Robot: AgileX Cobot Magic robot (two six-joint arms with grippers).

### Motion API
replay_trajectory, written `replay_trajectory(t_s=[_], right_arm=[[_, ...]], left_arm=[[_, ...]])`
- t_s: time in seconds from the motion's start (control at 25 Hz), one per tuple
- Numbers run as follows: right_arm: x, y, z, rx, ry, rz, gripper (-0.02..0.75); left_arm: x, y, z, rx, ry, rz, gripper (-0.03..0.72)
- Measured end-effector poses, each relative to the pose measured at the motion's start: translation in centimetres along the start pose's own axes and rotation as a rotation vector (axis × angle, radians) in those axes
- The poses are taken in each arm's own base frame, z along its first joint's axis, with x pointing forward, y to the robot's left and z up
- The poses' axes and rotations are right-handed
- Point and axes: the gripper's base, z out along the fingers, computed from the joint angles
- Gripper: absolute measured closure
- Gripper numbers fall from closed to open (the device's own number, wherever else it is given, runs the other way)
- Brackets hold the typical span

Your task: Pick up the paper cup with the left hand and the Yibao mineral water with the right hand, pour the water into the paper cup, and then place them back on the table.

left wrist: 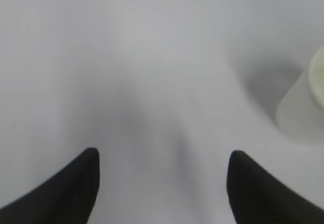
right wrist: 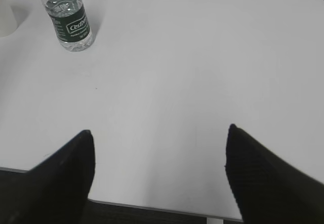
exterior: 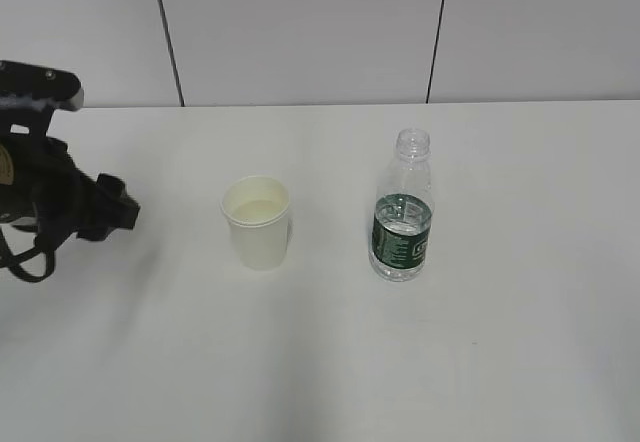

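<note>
Cream-white paper cup (exterior: 257, 221) with a pale inside, plain all round. Clear Yibao mineral water (exterior: 403, 208) wears a dark green label band with white lettering. White table (exterior: 480, 342), unmarked. Left hand (exterior: 55, 197) is black; right hand (right wrist: 159, 148) shows black fingertips too.

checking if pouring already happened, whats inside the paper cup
The paper cup shows a pale level surface low inside, possibly water; the near wall hides the bottom.
</note>
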Motion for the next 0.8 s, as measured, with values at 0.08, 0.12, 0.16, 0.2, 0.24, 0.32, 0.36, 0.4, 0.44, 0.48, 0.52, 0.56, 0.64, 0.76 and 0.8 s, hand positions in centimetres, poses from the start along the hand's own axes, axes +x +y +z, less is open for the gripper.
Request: replay_trajectory(t_s=[0.08, 0.12, 0.16, 0.2, 0.24, 0.32, 0.36, 0.4, 0.44, 0.48, 0.52, 0.56, 0.64, 0.76, 0.8], right_arm=[[0.0, 0.0, 0.0, 0.000, 0.000, 0.000, 0.146], [0.0, 0.0, 0.0, 0.000, 0.000, 0.000, 0.146], [0.0, 0.0, 0.0, 0.000, 0.000, 0.000, 0.146], [0.0, 0.0, 0.0, 0.000, 0.000, 0.000, 0.146], [0.0, 0.0, 0.0, 0.000, 0.000, 0.000, 0.146], [0.0, 0.0, 0.0, 0.000, 0.000, 0.000, 0.146], [0.0, 0.0, 0.0, 0.000, 0.000, 0.000, 0.146], [0.0, 0.0, 0.0, 0.000, 0.000, 0.000, 0.146], [0.0, 0.0, 0.0, 0.000, 0.000, 0.000, 0.146], [0.0, 0.0, 0.0, 0.000, 0.000, 0.000, 0.146], [0.0, 0.0, 0.0, 0.000, 0.000, 0.000, 0.146], [0.0, 0.0, 0.0, 0.000, 0.000, 0.000, 0.146], [0.0, 0.0, 0.0, 0.000, 0.000, 0.000, 0.146], [0.0, 0.0, 0.0, 0.000, 0.000, 0.000, 0.146], [0.0, 0.0, 0.0, 0.000, 0.000, 0.000, 0.146]], left_arm=[[0.9, 0.3, -0.6, -0.024, 0.112, 0.047, 0.167], [1.4, 0.3, -0.9, -0.024, 0.172, 0.067, 0.167], [1.6, 0.3, -1.4, -0.016, 0.211, 0.073, 0.167], [1.9, 0.2, -1.9, -0.007, 0.250, 0.098, 0.167], [2.1, 0.2, -2.4, 0.003, 0.282, 0.110, 0.167], [2.3, 0.1, -3.6, 0.017, 0.319, 0.114, 0.167], [2.3, 0.1, -4.3, 0.021, 0.328, 0.110, 0.167], [2.3, 0.1, -5.0, 0.023, 0.335, 0.107, 0.167], [2.2, 0.1, -5.9, 0.026, 0.332, 0.103, 0.167], [2.1, 0.2, -6.8, 0.026, 0.321, 0.102, 0.167], [2.0, 0.2, -7.9, 0.026, 0.314, 0.101, 0.167], [2.1, 0.3, -8.7, 0.025, 0.314, 0.099, 0.167], [2.1, 0.4, -10.8, 0.023, 0.292, 0.090, 0.167], [2.4, 0.3, -13.6, 0.035, 0.264, 0.065, 0.167], [2.6, 0.3, -14.6, 0.043, 0.255, 0.053, 0.167]])
